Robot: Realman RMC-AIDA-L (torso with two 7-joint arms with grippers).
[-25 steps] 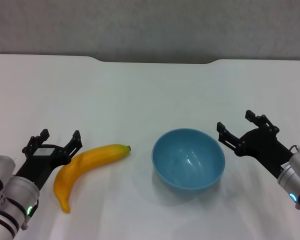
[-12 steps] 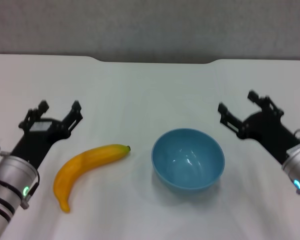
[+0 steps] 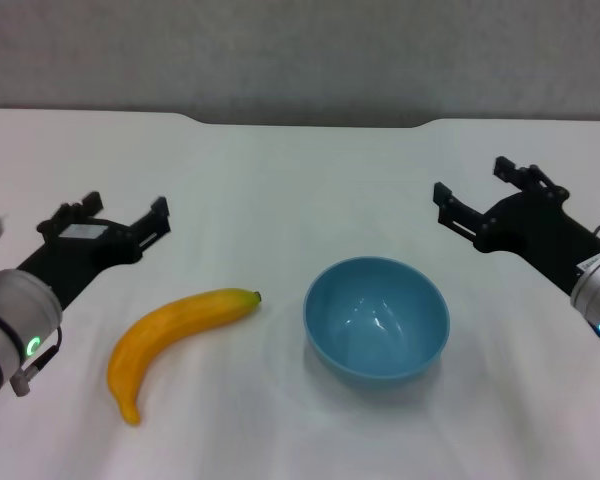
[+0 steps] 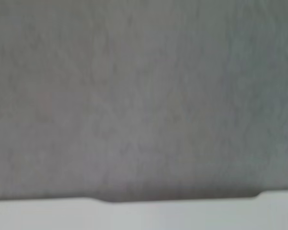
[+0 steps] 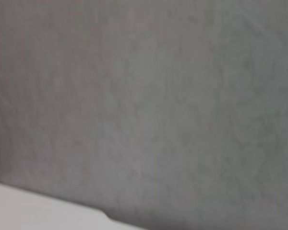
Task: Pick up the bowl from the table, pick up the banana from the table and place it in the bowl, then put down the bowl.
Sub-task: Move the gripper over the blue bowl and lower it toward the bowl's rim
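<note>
The light-blue bowl stands upright and empty on the white table, right of centre. The yellow banana lies on the table to the bowl's left, its dark stem tip toward the bowl. My left gripper is open and empty, raised above the table behind and left of the banana. My right gripper is open and empty, raised behind and right of the bowl. Neither touches anything. The wrist views show only the grey wall and a strip of table edge.
The table's far edge has a shallow notch in front of a grey wall. Nothing else stands on the table.
Both arms have risen and moved away from me. The left gripper has lifted off from beside the banana. The bowl and banana have not moved.
</note>
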